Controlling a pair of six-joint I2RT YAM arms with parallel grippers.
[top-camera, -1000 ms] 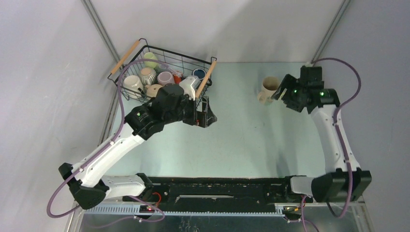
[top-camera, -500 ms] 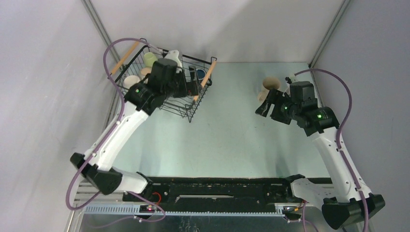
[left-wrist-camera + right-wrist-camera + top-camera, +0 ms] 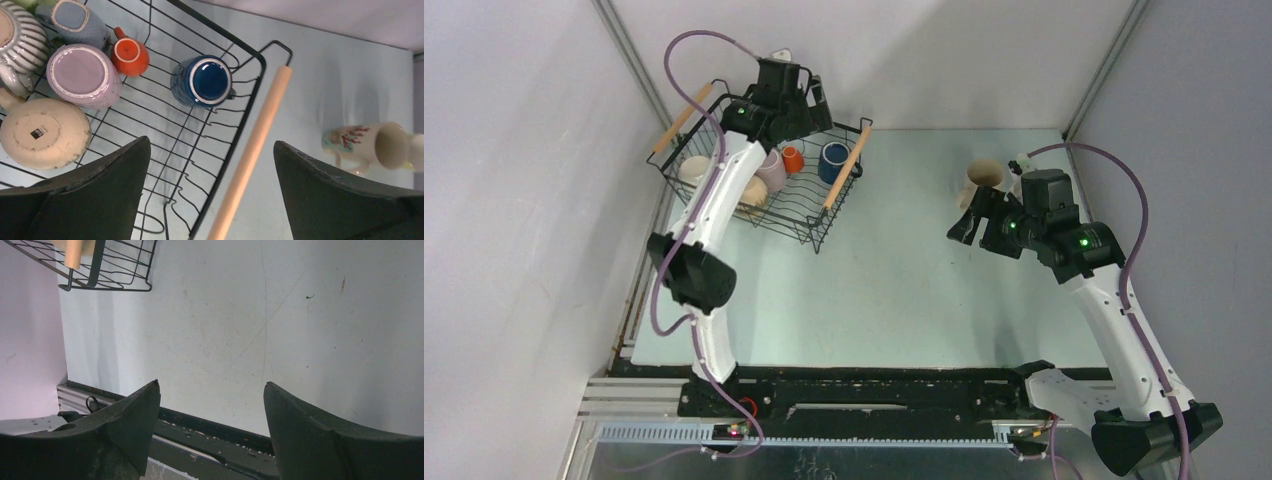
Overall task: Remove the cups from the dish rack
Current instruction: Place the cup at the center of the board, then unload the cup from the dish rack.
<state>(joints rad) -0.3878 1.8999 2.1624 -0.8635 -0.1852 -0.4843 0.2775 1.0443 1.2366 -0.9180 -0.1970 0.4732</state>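
Black wire rack with two wooden handles sits far left on the tabletop. Six cups show inside: striped, grey-blue, mauve, orange, navy, cream. One patterned cup is out on the tabletop, near the right end effector. Both end effectors gape empty; the left end effector hovers over the rack.

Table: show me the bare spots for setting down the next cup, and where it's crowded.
Widest bare table: between the dish rack, the cream cup and the table's near edge. Inside the rack, the wire floor near the navy cup is free. Crowded: the rack's left side, around the mauve cup.
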